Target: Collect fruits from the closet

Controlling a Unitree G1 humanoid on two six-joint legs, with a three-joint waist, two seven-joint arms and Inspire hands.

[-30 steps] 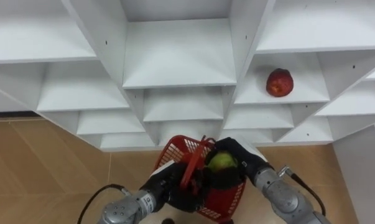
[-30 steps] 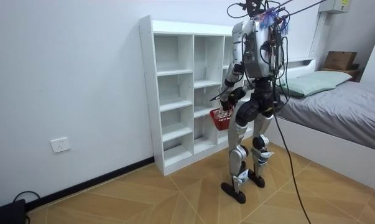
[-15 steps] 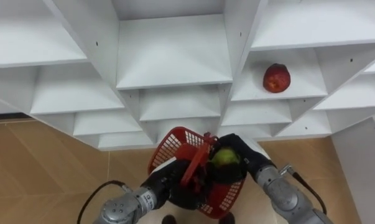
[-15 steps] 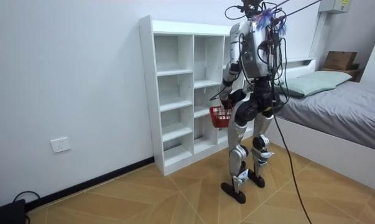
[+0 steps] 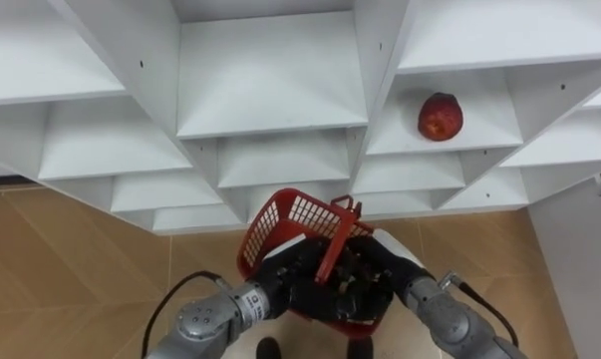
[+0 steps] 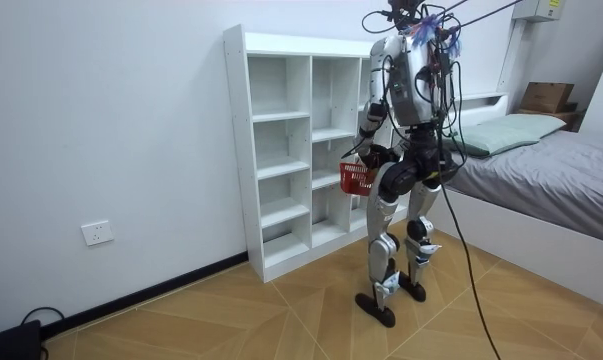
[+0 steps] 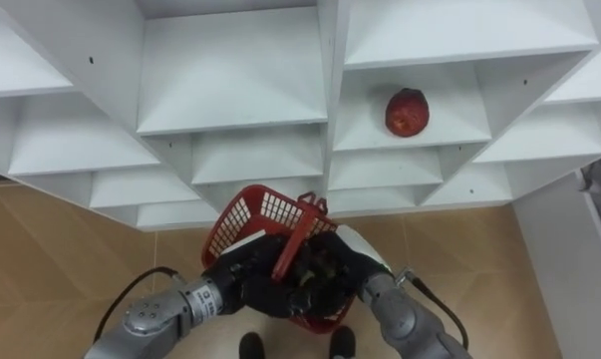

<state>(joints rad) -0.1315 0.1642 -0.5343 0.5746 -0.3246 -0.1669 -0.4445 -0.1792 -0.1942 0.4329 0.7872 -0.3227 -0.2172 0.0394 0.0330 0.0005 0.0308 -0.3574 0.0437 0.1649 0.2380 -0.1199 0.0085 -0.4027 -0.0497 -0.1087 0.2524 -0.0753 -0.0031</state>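
Nearest, at 6 o'clock in the eye views, both forearms come together at the red basket, which is held low before the body. The left hand comes in from 7 o'clock, and its dark fingers look curled at the basket's near rim, beside the foot of the raised handle. I judge that it is gripping the basket. The right hand reaches in from 5 o'clock, palm down over the basket's mouth. Its fingers dip inside and are hidden, so whether they are closed on anything cannot be told.

Below and at 9 o'clock lies the wooden floor. Beyond the basket rises the white closet, and in the room view the robot stands upright just in front of it.

Farthest, at 1 o'clock from the basket, a red apple sits alone on a shelf in the closet's second column from the right, well apart from both hands.

The apple is probably firm, smooth and fairly light. It could roll on the board and would bruise if dropped. The best hold is likely around its widest part, thumb opposite fingers, approached from the open front. The basket looks like stiff, light plastic mesh and may tip when carried one-handed.
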